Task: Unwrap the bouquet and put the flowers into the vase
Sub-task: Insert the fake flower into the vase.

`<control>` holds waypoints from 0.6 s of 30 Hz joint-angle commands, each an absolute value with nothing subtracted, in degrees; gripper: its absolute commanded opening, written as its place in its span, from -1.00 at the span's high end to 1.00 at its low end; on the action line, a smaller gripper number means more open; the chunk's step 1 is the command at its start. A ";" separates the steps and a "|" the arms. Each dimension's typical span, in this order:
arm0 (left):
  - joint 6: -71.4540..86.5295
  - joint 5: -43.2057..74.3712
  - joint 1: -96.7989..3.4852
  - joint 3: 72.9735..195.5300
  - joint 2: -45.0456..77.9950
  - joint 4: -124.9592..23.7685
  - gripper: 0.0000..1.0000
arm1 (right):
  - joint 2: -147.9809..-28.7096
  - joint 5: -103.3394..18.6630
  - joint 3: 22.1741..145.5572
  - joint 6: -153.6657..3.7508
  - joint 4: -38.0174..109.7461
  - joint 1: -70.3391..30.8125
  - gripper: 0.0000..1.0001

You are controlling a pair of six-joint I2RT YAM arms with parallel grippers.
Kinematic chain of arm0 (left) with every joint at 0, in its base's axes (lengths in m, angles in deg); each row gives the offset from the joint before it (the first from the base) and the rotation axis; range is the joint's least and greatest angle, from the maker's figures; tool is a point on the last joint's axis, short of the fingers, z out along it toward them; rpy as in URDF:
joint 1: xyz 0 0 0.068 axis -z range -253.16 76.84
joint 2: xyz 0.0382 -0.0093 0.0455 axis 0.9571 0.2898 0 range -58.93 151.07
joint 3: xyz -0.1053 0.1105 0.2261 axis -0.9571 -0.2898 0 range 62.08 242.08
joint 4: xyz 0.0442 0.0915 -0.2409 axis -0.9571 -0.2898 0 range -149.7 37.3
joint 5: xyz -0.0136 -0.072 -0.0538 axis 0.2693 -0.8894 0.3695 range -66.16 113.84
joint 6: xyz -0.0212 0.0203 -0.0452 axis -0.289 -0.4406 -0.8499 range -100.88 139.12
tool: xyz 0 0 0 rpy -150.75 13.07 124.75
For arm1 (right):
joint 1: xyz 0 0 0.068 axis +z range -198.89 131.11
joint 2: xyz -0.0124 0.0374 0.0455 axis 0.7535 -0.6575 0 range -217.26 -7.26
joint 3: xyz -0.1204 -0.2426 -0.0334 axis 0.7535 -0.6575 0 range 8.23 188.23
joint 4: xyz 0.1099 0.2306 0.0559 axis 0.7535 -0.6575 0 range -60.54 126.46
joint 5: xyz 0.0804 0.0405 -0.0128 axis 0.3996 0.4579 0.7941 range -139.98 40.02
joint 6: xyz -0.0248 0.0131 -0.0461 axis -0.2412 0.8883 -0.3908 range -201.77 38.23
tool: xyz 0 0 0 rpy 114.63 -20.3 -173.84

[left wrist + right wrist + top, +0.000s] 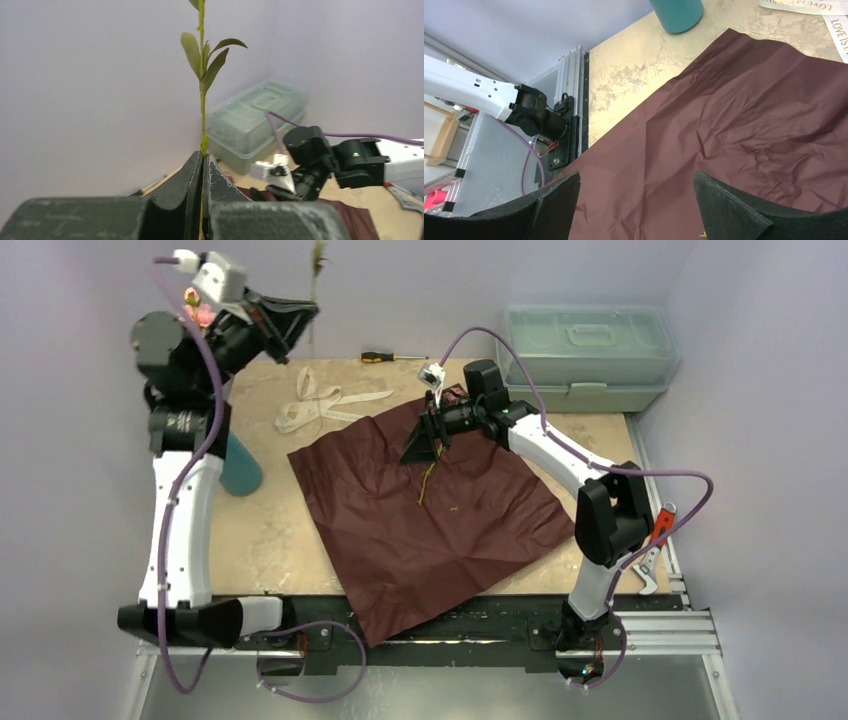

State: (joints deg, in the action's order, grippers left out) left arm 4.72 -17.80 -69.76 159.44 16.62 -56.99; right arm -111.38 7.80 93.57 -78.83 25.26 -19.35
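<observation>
Where the flowers are: a flower stem [202, 110] with green leaves is clamped upright between the shut jaws of the left gripper [202, 162], which is raised high over the far-left corner. Pink blooms show beside that wrist in the top view.
Right gripper [639, 215]: jaws are spread wide and nothing is held; it is poised well above the wrapping paper.
Wrapping paper [430, 520]: maroon and creased, spread flat mid-table. Its near corner overhangs the front edge, and loose stem bits [428, 483] lie on it by the open fingers.
Vase [243, 468]: teal, standing at the left side, apart from the paper and partly screened by the left arm.
Ribbon [315, 405]: cream and printed, lying loose beyond the paper's far-left corner.
Screwdriver [390, 357]: lies at the far edge.
Toolbox [585, 355]: pale green, lid shut, in the far-right corner.
Red-handled tool [655, 540]: lies on the right-hand rail.
Table [270, 530]: tan, mottled top with metal rails at front and right.
Room: enclosed by plain pale walls.
</observation>
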 commanded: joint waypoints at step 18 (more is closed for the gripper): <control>4.73 26.28 -102.50 151.14 -13.43 -66.56 1.00 | -108.33 10.11 97.70 -87.94 15.97 -19.65 -0.76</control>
State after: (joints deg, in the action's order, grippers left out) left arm 5.10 8.84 -99.59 152.25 -15.73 -63.27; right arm -110.59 8.15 94.32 -85.91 16.78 -19.68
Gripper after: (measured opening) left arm 0.005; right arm 0.878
